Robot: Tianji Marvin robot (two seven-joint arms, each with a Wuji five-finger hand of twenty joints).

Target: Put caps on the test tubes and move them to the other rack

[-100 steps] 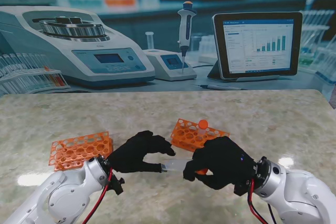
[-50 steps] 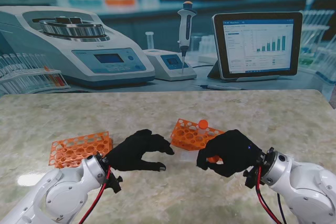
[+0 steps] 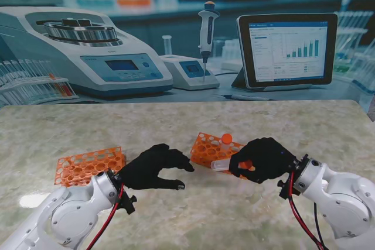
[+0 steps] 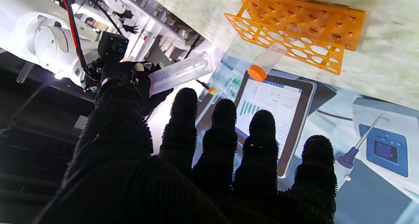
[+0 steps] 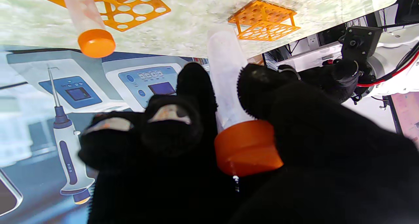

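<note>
My right hand (image 3: pixel 263 159) is shut on a clear test tube (image 3: pixel 223 163) with an orange cap (image 5: pixel 246 147); the tube points left, just in front of the right orange rack (image 3: pixel 212 149). One capped tube (image 3: pixel 226 139) stands upright in that rack. In the right wrist view the held tube (image 5: pixel 226 76) sits between thumb and fingers, cap at the palm. My left hand (image 3: pixel 153 168) hovers open over the table, fingers curled and holding nothing, between the two racks. The left orange rack (image 3: pixel 89 166) holds no tube that I can see.
A centrifuge (image 3: pixel 82 51), a small device with a pipette (image 3: pixel 206 33) and a tablet (image 3: pixel 287 48) appear on the backdrop behind the marble table (image 3: pixel 176 118).
My right hand has pulled the capped tube away from the left hand, moving right and farther from me toward the right rack. The left hand stays put, fingers open.
</note>
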